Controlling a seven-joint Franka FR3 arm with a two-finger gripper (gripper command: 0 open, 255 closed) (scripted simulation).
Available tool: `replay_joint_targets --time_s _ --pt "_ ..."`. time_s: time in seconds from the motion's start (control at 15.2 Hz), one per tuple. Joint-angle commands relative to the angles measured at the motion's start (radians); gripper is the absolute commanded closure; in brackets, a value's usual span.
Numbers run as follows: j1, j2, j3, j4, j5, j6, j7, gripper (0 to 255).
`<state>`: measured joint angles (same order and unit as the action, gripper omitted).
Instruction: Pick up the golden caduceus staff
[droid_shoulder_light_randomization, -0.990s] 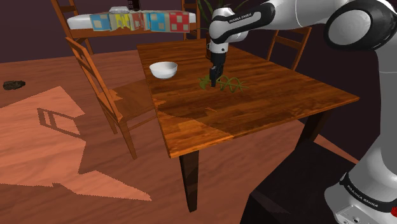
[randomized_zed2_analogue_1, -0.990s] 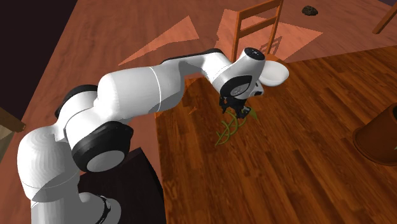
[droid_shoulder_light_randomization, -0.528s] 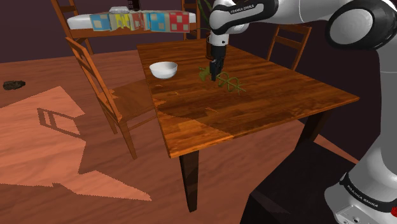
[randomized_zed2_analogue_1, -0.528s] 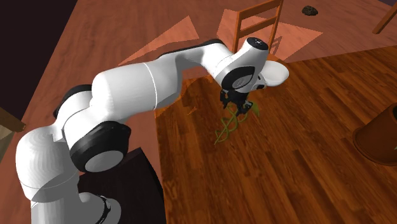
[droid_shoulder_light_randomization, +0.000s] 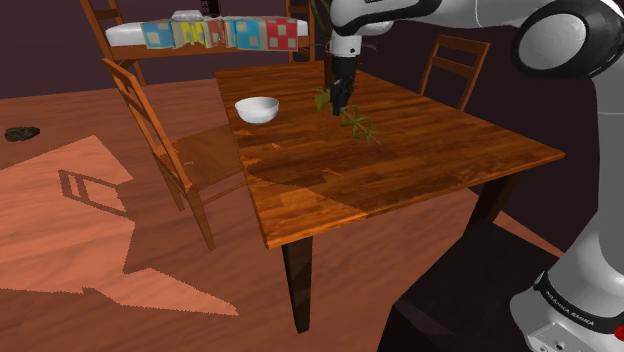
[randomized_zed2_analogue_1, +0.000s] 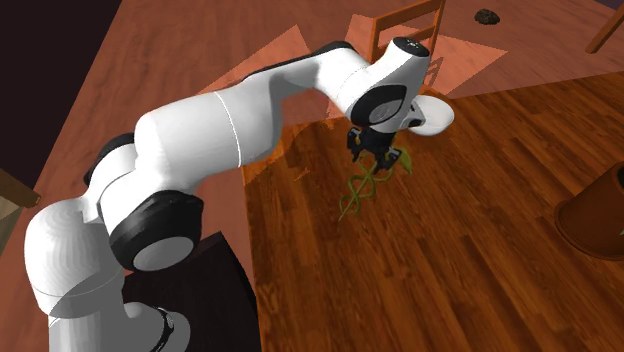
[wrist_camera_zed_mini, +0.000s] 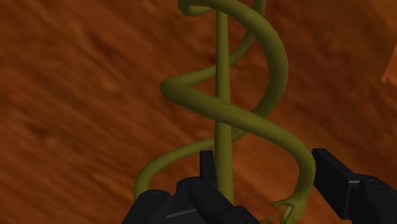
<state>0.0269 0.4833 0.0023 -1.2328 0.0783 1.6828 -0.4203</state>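
Note:
The caduceus staff (droid_shoulder_light_randomization: 352, 119) is olive-gold, a thin rod with two snakes coiled around it. It hangs slanted above the brown wooden table (droid_shoulder_light_randomization: 420, 160), its upper end in my black gripper (droid_shoulder_light_randomization: 340, 100). In the second exterior view the gripper (randomized_zed2_analogue_1: 378, 160) points down and the staff (randomized_zed2_analogue_1: 358, 192) trails below it toward the table. In the wrist view the staff (wrist_camera_zed_mini: 221, 95) runs away from the gripper (wrist_camera_zed_mini: 267, 184), whose fingers (wrist_camera_zed_mini: 207, 167) clasp the rod and coil between them.
A white bowl (droid_shoulder_light_randomization: 257, 109) sits on the table just beyond the gripper on the shoulder view's left. Wooden chairs (droid_shoulder_light_randomization: 150, 120) stand around the table. A bench with coloured blocks (droid_shoulder_light_randomization: 210, 35) is behind. A brown round object (randomized_zed2_analogue_1: 595, 215) sits at the second exterior view's right edge.
My gripper has risen and moved a little toward the far side of the table, carrying the staff. The staff has gone from lying on the table to hanging slanted.

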Motion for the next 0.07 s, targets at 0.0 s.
replay_joint_targets --time_s 0.0 --pt "0.000 0.003 0.000 0.012 0.000 -0.009 0.000 255"
